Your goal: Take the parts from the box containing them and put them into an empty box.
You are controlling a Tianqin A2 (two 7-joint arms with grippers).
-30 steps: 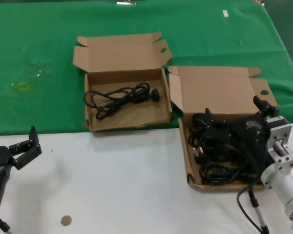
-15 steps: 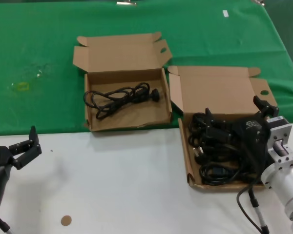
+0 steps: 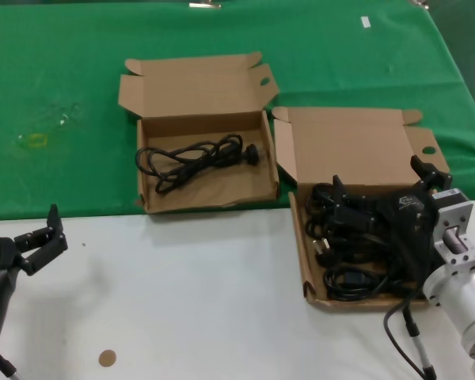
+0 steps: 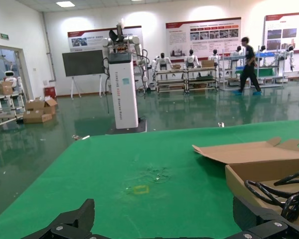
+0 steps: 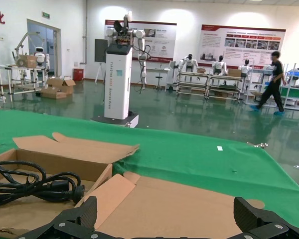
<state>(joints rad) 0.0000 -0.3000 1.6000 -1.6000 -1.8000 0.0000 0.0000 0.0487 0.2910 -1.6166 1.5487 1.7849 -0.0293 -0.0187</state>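
Over the full box [image 3: 301,245] at your right, the right claw [image 3: 380,198] sits spread wide above the piled cords [image 3: 344,253], gripping nothing. One cord [image 3: 194,158] lies in the other box [image 3: 154,202]. Your left claw [image 3: 39,237] waits released over the white tabletop [image 3: 190,301].

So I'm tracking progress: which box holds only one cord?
The far box on the left, holding a single cord; the box under the right pincer is piled full.
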